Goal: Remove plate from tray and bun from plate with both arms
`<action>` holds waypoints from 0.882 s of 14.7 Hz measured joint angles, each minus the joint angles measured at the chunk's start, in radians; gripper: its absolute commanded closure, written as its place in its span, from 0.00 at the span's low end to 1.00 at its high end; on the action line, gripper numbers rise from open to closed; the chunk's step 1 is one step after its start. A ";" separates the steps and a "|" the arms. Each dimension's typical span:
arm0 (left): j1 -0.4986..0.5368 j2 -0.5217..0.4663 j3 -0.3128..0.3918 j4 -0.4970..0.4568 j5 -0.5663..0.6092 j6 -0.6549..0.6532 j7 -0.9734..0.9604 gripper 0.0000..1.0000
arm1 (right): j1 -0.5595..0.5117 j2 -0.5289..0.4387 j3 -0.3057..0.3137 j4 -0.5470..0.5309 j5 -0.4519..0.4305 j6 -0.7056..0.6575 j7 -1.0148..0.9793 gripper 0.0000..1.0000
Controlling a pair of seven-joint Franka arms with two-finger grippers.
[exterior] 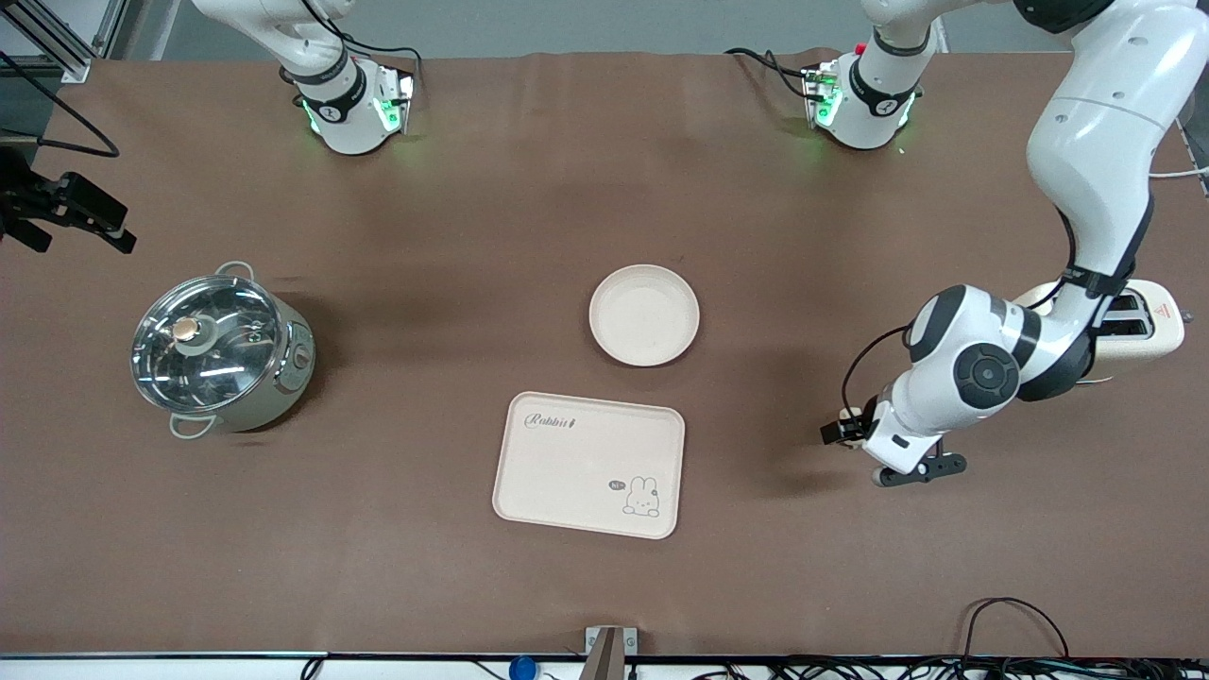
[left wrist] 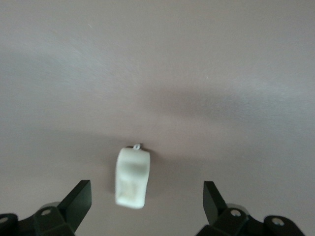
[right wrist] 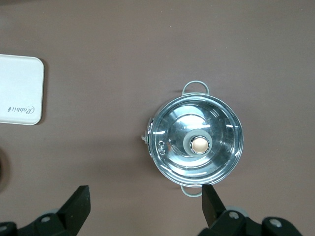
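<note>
The round cream plate lies on the brown table, just farther from the front camera than the rabbit tray. The pale bun lies on the table toward the left arm's end, and only a sliver of it shows under the hand in the front view. My left gripper is open and low over the bun, one finger on each side and not touching it; it also shows in the front view. My right gripper is open and empty, high over the table beside the pot.
A lidded steel pot stands toward the right arm's end. A cream toaster stands beside the left arm's elbow, partly hidden by it. Cables run along the table's front edge.
</note>
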 measured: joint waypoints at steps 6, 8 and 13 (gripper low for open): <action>0.004 -0.213 -0.078 0.175 -0.065 -0.418 0.011 0.00 | 0.000 0.000 0.000 0.000 0.000 -0.002 0.000 0.00; 0.010 -0.276 -0.076 0.217 -0.121 -0.485 0.076 0.00 | 0.000 0.000 0.000 0.000 0.000 -0.002 0.000 0.00; -0.089 -0.493 0.172 0.229 -0.290 -0.557 0.330 0.00 | 0.000 0.000 0.001 0.000 0.000 -0.002 0.000 0.00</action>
